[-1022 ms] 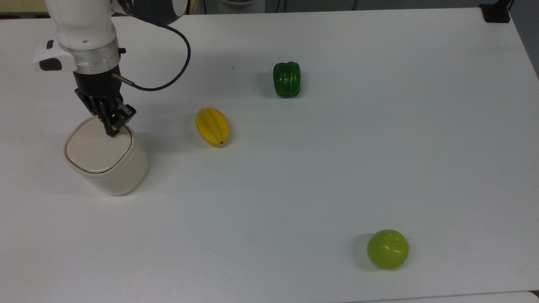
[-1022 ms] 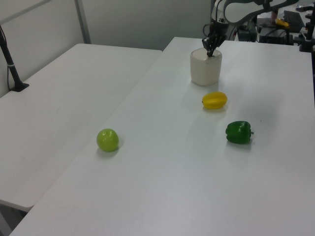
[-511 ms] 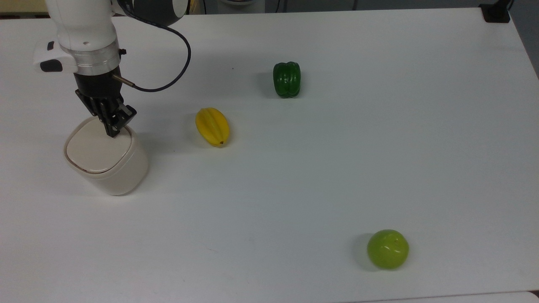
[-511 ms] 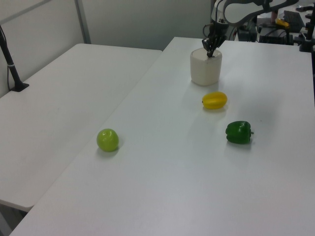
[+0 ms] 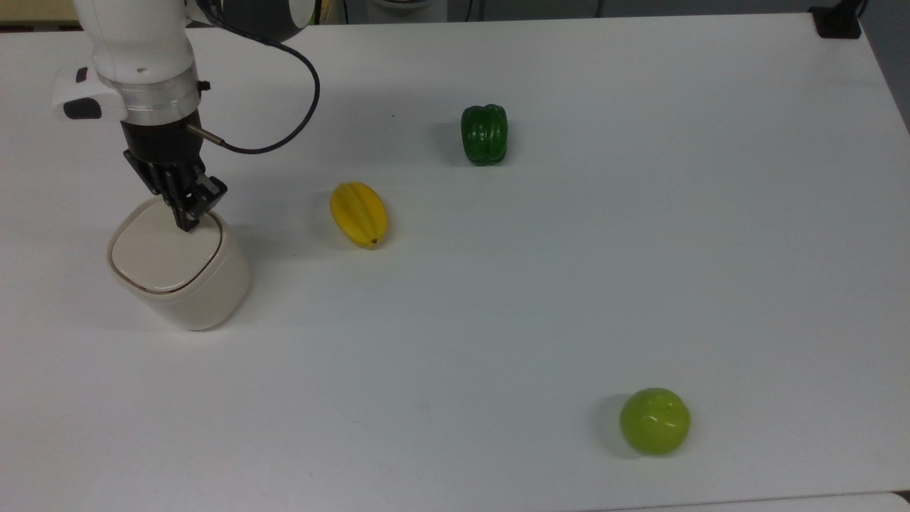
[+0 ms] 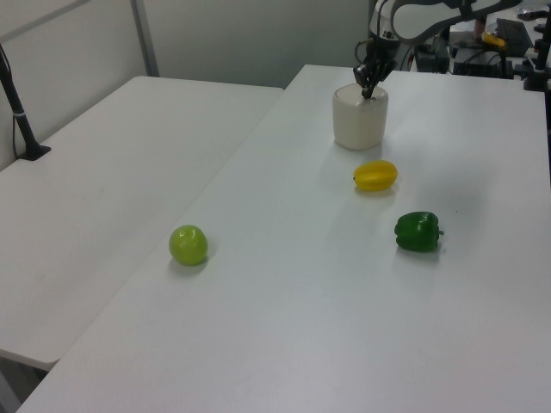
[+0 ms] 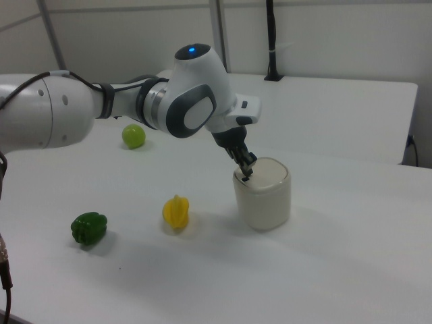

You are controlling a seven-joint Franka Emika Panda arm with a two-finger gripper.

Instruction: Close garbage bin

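**Bin lid down, hand tip at its rim**

Small cream-beige plastic garbage bin with rounded-square body stands upright near the top view's left edge of the white desk. Its flat lid lies level in the rim, looks closed in top view and right view. Black 2-finger hand points down at the lid's corner nearest the arm, tip at or just on the lid; contact can't be confirmed. Fingers pinched together, narrow, holding nothing. White arm reaches in from the right view's left; black cable loops off the wrist.

Yellow ridged plastic starfruit lies near the bin, to the top view's right. Dark green plastic bell pepper further right and up. Light green plastic apple well apart, toward the top view's lower right.
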